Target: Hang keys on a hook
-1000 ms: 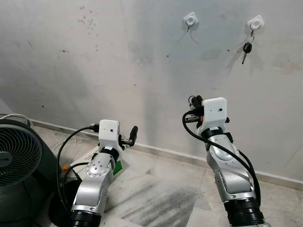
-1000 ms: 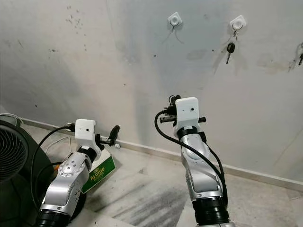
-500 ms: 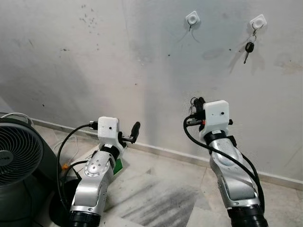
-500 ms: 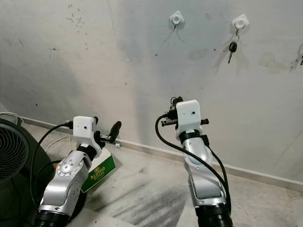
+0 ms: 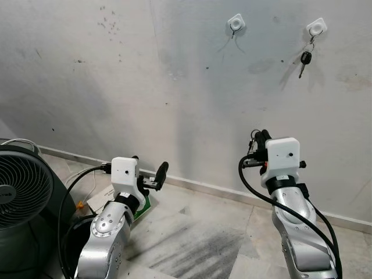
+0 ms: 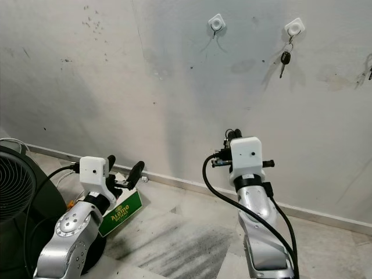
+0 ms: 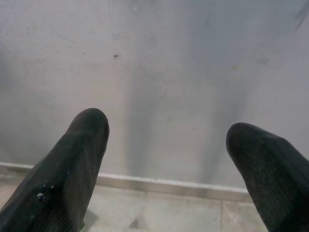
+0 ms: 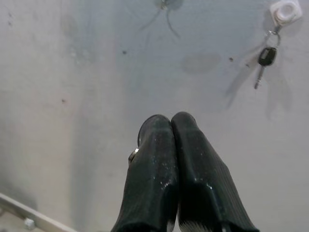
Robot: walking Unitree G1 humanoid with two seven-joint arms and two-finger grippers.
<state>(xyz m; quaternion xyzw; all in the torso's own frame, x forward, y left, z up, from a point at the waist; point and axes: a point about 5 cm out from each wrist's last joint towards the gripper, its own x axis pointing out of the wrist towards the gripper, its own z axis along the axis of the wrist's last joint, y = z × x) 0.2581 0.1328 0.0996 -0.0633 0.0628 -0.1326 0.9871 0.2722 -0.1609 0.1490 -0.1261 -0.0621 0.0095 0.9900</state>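
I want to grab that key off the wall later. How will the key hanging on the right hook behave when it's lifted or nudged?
The key hangs loosely from a ring on the right hook, so it will probably swing if nudged. It looks small and thin, likely light. Its black head and narrow metal blade look rigid, though the ring joint should let it flop and twist in a gripper.

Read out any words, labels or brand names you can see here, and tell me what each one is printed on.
"ALOMO BITTERS", as best it reads: white lettering on the green box lying on the floor by the left gripper; the second word is small and uncertain.
The box's white side bears print too small to read.
The wall hooks and the key bear no legible text.
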